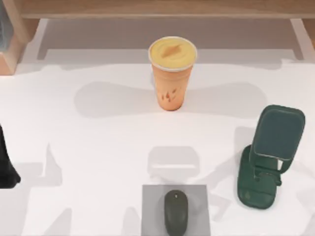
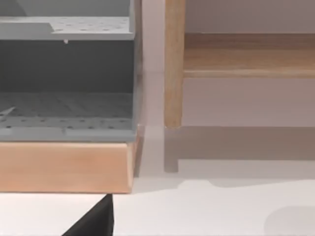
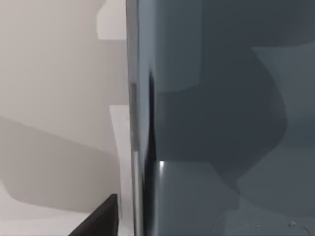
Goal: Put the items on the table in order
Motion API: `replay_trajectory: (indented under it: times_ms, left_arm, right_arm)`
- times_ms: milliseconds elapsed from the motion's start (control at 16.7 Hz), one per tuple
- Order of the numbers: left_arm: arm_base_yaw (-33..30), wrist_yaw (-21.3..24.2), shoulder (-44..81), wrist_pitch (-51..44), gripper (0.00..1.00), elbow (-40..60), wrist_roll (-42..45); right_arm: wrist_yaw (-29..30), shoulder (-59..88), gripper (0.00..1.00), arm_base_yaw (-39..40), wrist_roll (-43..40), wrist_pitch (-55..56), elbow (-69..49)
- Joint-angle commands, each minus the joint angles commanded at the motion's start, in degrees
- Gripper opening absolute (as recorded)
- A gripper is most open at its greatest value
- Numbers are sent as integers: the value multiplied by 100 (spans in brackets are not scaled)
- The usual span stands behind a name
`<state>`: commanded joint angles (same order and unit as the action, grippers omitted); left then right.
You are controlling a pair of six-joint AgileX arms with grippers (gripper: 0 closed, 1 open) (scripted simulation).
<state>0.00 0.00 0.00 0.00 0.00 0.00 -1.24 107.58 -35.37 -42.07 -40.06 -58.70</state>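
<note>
Cup (image 1: 172, 73): stood upright, far centre of the table (image 1: 98, 147).
Mouse (image 1: 175, 212): lay on the grey pad (image 1: 152, 216), near edge.
Phone (image 1: 278, 132) stand: green, empty, right.
Finger state, both grippers: cannot tell.

bright even light, soft overlapping shadows

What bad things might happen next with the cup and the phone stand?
The cup is tall and stands upright with nothing beside it, so a bump from an arm might tip it. The phone stand is empty near the table's right edge; a nudge might knock it over.
</note>
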Motion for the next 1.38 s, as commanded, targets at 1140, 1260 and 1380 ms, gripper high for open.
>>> replay_trajectory:
  times_ms: [1140, 1260, 1380]
  left_arm:
    - [0, 0, 0, 0, 100, 0, 0]
    - [0, 0, 0, 0, 100, 0, 0]
    - [0, 0, 0, 0, 100, 0, 0]
  right_arm:
    - [-19, -233, 0, -6, 16, -341, -161]
    - [-30, -307, 0, -6, 15, -487, -235]
    - [-27, -377, 0, -7, 12, -642, -307]
